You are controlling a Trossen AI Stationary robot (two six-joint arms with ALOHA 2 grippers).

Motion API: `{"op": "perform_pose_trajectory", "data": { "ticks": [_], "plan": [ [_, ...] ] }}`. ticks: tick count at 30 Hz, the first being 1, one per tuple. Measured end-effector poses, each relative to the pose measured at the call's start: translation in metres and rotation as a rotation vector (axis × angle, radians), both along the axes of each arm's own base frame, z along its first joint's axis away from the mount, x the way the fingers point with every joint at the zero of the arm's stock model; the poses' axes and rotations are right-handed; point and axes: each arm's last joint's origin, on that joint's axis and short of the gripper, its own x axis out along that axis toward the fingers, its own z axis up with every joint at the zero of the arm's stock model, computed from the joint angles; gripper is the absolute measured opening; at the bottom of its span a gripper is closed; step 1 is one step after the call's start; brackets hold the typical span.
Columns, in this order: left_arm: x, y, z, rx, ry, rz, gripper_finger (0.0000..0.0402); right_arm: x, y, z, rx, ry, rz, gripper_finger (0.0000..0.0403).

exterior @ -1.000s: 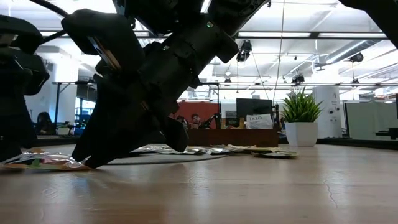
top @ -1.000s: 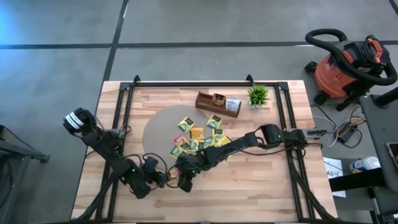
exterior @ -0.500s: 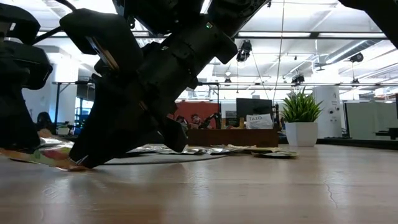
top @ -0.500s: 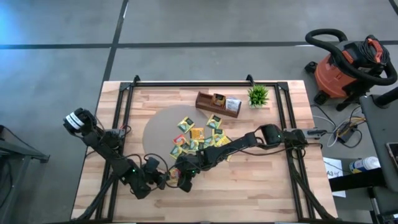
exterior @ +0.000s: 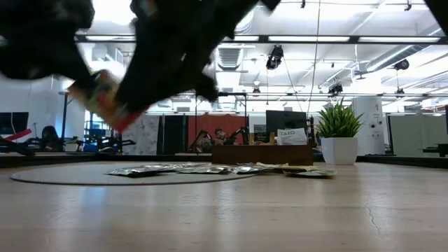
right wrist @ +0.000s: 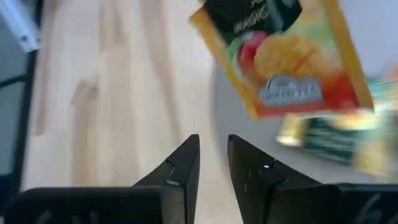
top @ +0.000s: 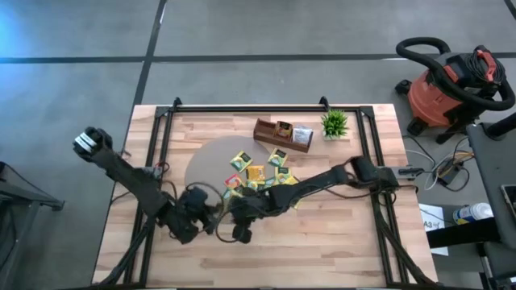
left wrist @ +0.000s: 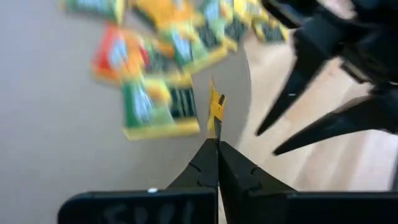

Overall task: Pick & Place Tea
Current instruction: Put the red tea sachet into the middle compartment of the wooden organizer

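An orange-yellow tea sachet [right wrist: 286,56] with a dark label is up in the air; in the low view the sachet [exterior: 105,98] hangs well above the table. My left gripper [left wrist: 216,142] is shut on it, at the near left of the grey round mat [top: 205,165]. My right gripper [right wrist: 212,158] hovers just beside it, open by a narrow gap, with nothing between its fingers. Several more sachets [top: 260,177] lie flat in a heap on the mat. My left gripper pinches the sachet by one edge [left wrist: 216,118] between its two fingertips. The fingers slant down from the table's left side. The sachet shows edge-on and sticks out past the fingertips, lifted clear of the table.
A brown wooden tray [top: 282,134] holding a few sachets stands at the far side, with a small potted plant [top: 334,122] to its right. Black frame rails [top: 157,161] run along the table's left and right sides. Bare wood lies along the near edge.
My left gripper has taken hold of a sachet that lay on the table near the mat's edge and raised it clear, one edge first, rolling as it rose. My right gripper, whose tips stood down at that sachet, has also gone up.
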Motion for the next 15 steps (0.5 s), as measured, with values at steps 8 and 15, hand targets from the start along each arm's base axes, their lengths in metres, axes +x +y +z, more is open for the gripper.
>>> {"op": "perform_pose_trajectory", "data": {
  "ticks": [8,15],
  "plan": [
    [0.021,0.064,0.072,0.198,0.019,-0.139,0.0001,-0.056,-0.012,0.063,-0.344,0.152,-0.108,0.0082],
    [0.064,0.129,0.105,0.313,0.087,-0.309,0.0,-0.124,-0.018,0.088,-0.492,0.376,-0.207,0.0082]
  ]
}}
